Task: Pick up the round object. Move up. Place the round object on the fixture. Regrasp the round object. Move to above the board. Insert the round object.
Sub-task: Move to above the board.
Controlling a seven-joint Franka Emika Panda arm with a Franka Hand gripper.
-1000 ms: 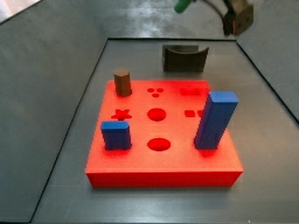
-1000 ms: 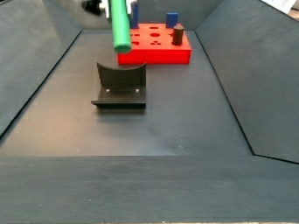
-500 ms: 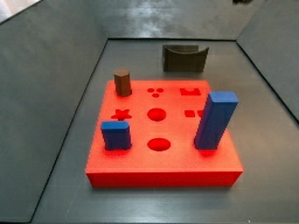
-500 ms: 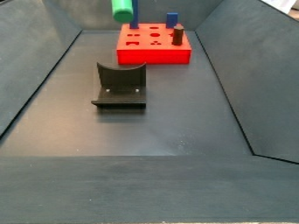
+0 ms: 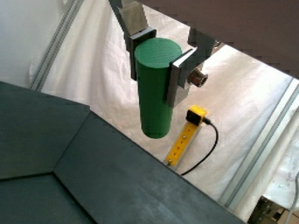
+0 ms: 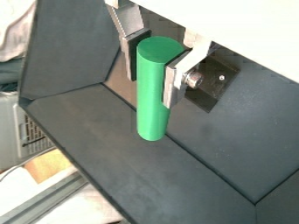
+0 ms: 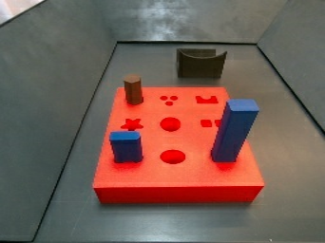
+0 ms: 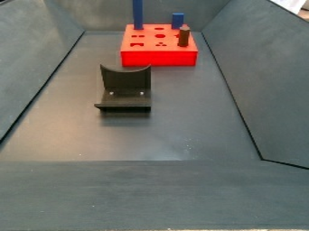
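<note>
My gripper (image 5: 160, 59) is shut on the round object (image 5: 158, 87), a slim green peg hanging down from between the silver fingers; the same grip on the peg (image 6: 156, 87) shows in both wrist views, high over the enclosure's wall. Neither gripper nor peg appears in the side views. The fixture (image 7: 200, 63), a small dark notched block, stands on the floor beyond the board (image 7: 178, 188). From the opposite side the fixture (image 8: 125, 87) lies nearer and the red board (image 8: 157, 58) farther back. The board's round holes are uncovered.
On the board stand a tall blue block (image 7: 234, 131), a short blue block (image 7: 124, 146) and a brown cylinder (image 7: 133, 89). Sloping grey walls ring the floor. A yellow device with a cable (image 5: 197, 114) lies outside the enclosure.
The gripper has risen with the green peg and left both side views; a second ago it showed at their upper edges. Board, blocks and fixture have not moved.
</note>
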